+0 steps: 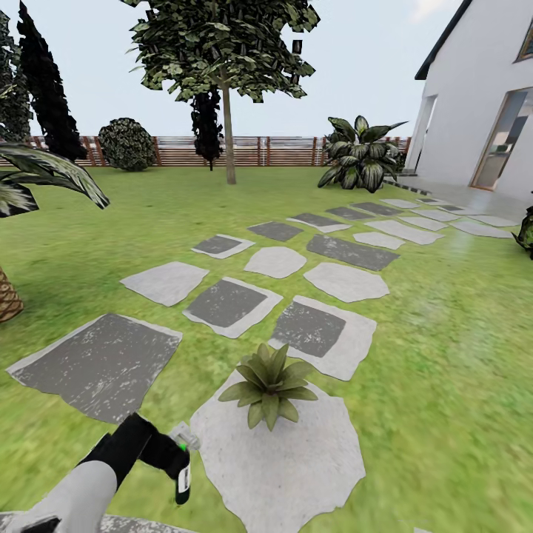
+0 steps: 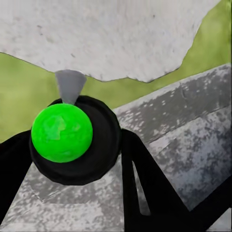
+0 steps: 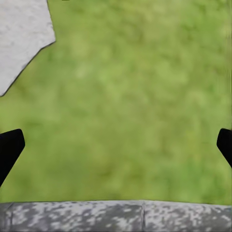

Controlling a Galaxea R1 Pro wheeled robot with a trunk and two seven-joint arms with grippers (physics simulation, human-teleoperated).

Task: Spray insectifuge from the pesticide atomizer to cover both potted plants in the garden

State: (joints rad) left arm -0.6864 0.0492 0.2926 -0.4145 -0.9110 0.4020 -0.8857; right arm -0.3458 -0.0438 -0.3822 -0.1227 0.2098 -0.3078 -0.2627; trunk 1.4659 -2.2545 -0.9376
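Note:
My left gripper [image 1: 166,455] is low at the near left, shut on the pesticide atomizer [image 1: 183,474]. In the left wrist view the atomizer [image 2: 72,140] is a dark round body with a bright green top and a small grey nozzle, held between the black fingers [image 2: 145,183]. One potted plant [image 1: 268,381], a low green rosette, stands on a pale stepping stone [image 1: 296,459] just right of and beyond the atomizer. The second potted plant is out of view. My right gripper [image 3: 116,145] is open over grass, with nothing between its fingertips.
Grey stepping stones [image 1: 226,303] run across the lawn toward a white house [image 1: 474,111] at the right. A palm-like trunk [image 1: 7,296] stands at the left edge. A tree [image 1: 228,133], a broad-leaved bush [image 1: 363,155] and the wooden fence [image 1: 281,152] lie far back.

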